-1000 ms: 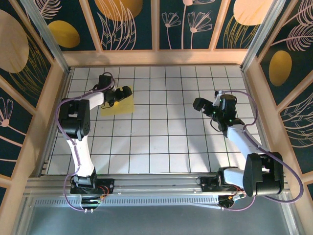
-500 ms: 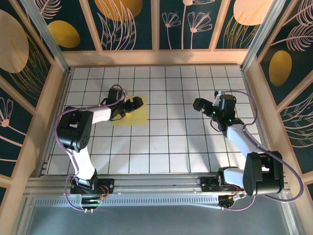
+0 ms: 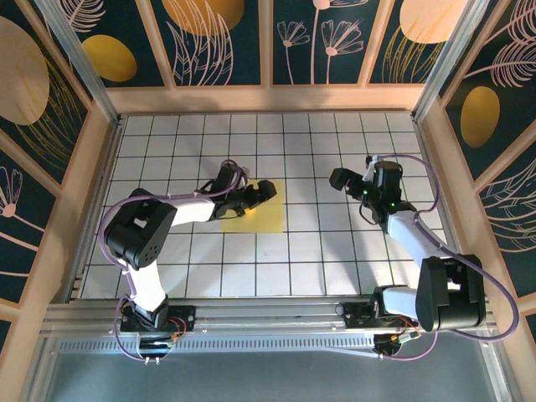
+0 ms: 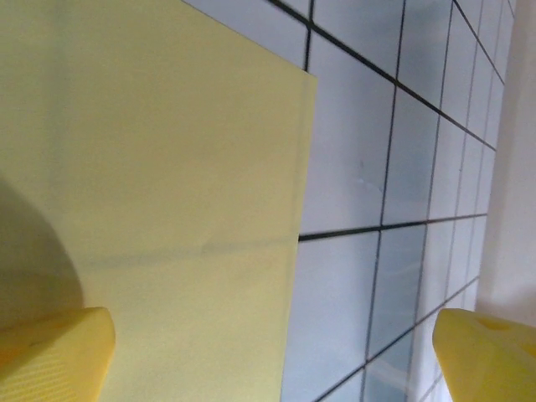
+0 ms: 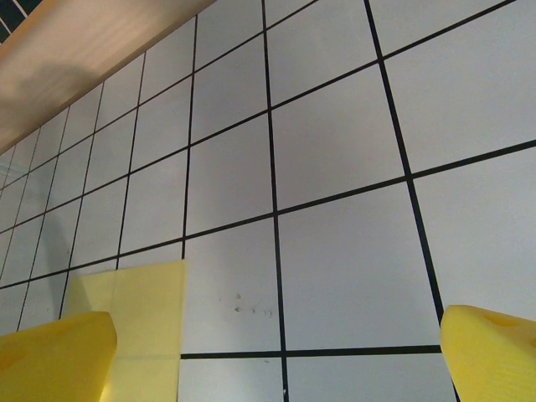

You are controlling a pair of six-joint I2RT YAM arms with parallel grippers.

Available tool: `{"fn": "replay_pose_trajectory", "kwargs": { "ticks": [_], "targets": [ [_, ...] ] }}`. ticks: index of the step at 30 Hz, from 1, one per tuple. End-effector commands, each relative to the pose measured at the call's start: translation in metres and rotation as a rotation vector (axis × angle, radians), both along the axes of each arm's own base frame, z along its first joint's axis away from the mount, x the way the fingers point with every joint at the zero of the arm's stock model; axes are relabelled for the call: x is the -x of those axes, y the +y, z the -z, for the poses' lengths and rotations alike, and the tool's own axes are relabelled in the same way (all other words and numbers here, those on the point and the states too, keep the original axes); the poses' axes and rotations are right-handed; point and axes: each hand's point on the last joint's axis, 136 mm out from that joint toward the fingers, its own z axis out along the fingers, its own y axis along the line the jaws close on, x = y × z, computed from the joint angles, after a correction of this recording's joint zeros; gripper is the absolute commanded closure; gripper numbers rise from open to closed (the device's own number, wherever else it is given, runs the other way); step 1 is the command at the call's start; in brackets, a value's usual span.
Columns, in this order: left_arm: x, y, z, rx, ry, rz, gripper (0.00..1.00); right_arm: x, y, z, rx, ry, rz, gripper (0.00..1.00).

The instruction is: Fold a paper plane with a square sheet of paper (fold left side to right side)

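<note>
The square sheet of paper has slid across the tabletop. A moment ago it lay in the tabletop's far-left part, and now it sits close to the tabletop's middle, a little left of centre. It travelled with my left pincer, so I judge that I dragged it here to bring it within reach of both arms. It is flat and unfolded, so the left-to-right fold is not yet begun.

My left pincer is spread wide and pinches nothing. It hangs low over the sheet's far-right part. In my left wrist view one finger is above the yellow paper and the other is above bare tile past the sheet's right edge. I cannot tell whether a finger presses on the paper.

My right pincer has not moved. It is spread wide and empty, well to the right of the sheet, whose corner shows at the lower left of my right wrist view
</note>
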Motion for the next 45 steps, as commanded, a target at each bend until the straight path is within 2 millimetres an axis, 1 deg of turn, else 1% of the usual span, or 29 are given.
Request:
{"fn": "replay_pose_trajectory", "kwargs": {
  "ticks": [1, 4, 7, 9, 11, 16, 17, 20, 22, 24, 26, 27, 30, 34, 36, 39, 45],
  "targets": [
    [0.058, 0.003, 0.063, -0.066, 0.311, -0.044, 0.02, -0.005, 0.000, -0.006, 0.023, -0.009, 0.008, 0.01],
    [0.063, -0.011, 0.060, -0.041, 0.318, -0.043, 0.02, -0.006, 0.000, -0.005, 0.022, -0.005, 0.009, 0.01],
    [0.065, -0.018, 0.057, -0.032, 0.315, -0.040, 0.02, -0.005, 0.000, -0.003, 0.026, -0.001, 0.008, 0.01],
    [0.064, -0.019, 0.057, -0.031, 0.313, -0.038, 0.02, -0.005, -0.001, -0.002, 0.030, 0.003, 0.008, 0.01],
    [0.062, -0.021, 0.051, -0.022, 0.303, -0.037, 0.02, -0.005, -0.001, -0.001, 0.035, 0.007, 0.006, 0.01],
    [0.050, -0.034, 0.019, 0.047, 0.228, -0.012, 0.02, -0.007, 0.000, 0.002, 0.050, 0.030, 0.002, 0.01],
    [0.047, -0.036, 0.012, 0.052, 0.211, -0.010, 0.02, -0.007, 0.001, 0.002, 0.057, 0.036, 0.000, 0.02],
    [0.037, -0.030, -0.005, 0.032, 0.156, -0.004, 0.02, -0.009, 0.007, 0.004, 0.093, 0.061, -0.025, 0.04],
    [0.033, -0.018, -0.014, -0.003, 0.124, -0.015, 0.01, -0.009, 0.016, 0.009, 0.137, 0.088, -0.056, 0.04],
    [0.033, -0.005, -0.018, -0.022, 0.111, -0.018, 0.01, -0.011, 0.023, 0.015, 0.183, 0.118, -0.075, 0.04],
    [0.040, 0.008, -0.015, -0.039, 0.119, -0.016, 0.02, -0.012, 0.036, 0.021, 0.230, 0.143, -0.107, 0.02],
    [0.043, 0.014, -0.017, -0.041, 0.115, -0.015, 0.03, -0.012, 0.041, 0.024, 0.252, 0.157, -0.118, 0.01],
    [0.059, 0.032, -0.006, -0.074, 0.133, -0.010, 0.06, -0.014, 0.064, 0.034, 0.309, 0.190, -0.165, 0.01],
    [0.078, 0.048, 0.015, -0.122, 0.171, 0.002, 0.21, -0.017, 0.099, 0.047, 0.363, 0.221, -0.240, 0.01],
    [0.084, 0.053, 0.023, -0.137, 0.186, 0.005, 0.27, -0.017, 0.115, 0.053, 0.386, 0.233, -0.274, 0.01],
    [0.087, 0.056, 0.031, -0.161, 0.199, 0.010, 0.36, -0.016, 0.137, 0.064, 0.414, 0.258, -0.323, 0.01],
    [0.089, 0.061, 0.043, -0.204, 0.219, 0.013, 0.41, -0.012, 0.163, 0.085, 0.459, 0.308, -0.385, 0.03]
  ]
}}
